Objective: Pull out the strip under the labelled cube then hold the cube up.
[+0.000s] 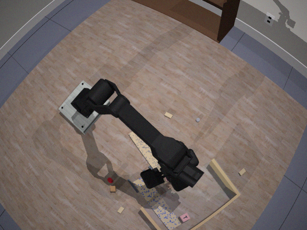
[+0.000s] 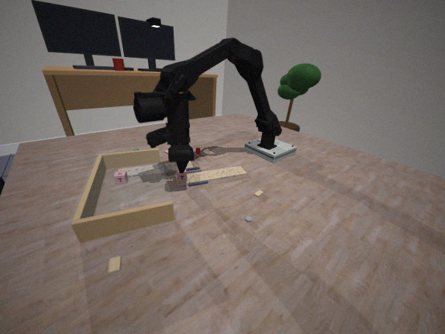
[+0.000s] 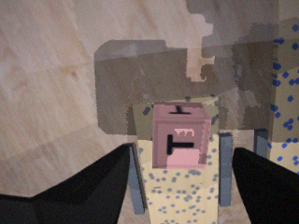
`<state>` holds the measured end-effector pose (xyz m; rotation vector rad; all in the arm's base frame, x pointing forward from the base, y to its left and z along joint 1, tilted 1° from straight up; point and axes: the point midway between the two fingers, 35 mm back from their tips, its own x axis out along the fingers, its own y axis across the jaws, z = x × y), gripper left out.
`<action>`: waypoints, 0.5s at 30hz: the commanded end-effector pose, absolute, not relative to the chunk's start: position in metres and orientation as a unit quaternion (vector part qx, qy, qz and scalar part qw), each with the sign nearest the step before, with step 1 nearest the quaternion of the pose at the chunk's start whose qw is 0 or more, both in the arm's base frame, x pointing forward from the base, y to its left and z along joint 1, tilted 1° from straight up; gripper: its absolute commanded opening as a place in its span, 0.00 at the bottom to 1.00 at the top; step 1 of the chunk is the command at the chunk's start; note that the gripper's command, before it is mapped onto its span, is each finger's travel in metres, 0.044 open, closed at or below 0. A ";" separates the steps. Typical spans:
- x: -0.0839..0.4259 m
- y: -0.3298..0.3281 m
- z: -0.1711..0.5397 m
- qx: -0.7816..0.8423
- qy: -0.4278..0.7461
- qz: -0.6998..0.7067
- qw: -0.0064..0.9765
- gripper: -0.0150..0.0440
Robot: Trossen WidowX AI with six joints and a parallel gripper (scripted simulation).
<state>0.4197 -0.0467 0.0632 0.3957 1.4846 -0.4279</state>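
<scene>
Wrist view looks down between the two dark fingers of the gripper (image 3: 182,187), which stand about half apart with nothing gripped between them. Just ahead of the fingertips sits the pink labelled cube (image 3: 180,135), its T mark facing the camera, resting near the end of a pale speckled strip (image 3: 182,196) that runs back under the gripper. Grey guide bars (image 3: 225,170) flank the strip on either side, inside the span of the fingers. A second blue-dotted strip (image 3: 285,84) lies off to the right side of the gripper.

Seen from the exterior camera, the gripper (image 2: 182,168) points straight down, its tips just above the cube (image 2: 181,176) but whether they touch it I cannot tell. Another pink cube (image 2: 120,177) sits farther out, inside the low wooden frame (image 2: 122,220). Beyond the gripper stands a small red cylinder (image 2: 197,149).

From the top camera, the arm (image 1: 148,131) covers the labelled cube; the other pink cube (image 1: 184,217) lies well apart from the gripper.
</scene>
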 end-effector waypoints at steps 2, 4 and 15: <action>0.420 -0.047 0.054 0.177 0.666 -0.190 0.699 0.68; 0.420 -0.047 0.051 0.177 0.666 -0.190 0.699 0.68; 0.421 -0.048 0.033 0.177 0.666 -0.190 0.699 0.68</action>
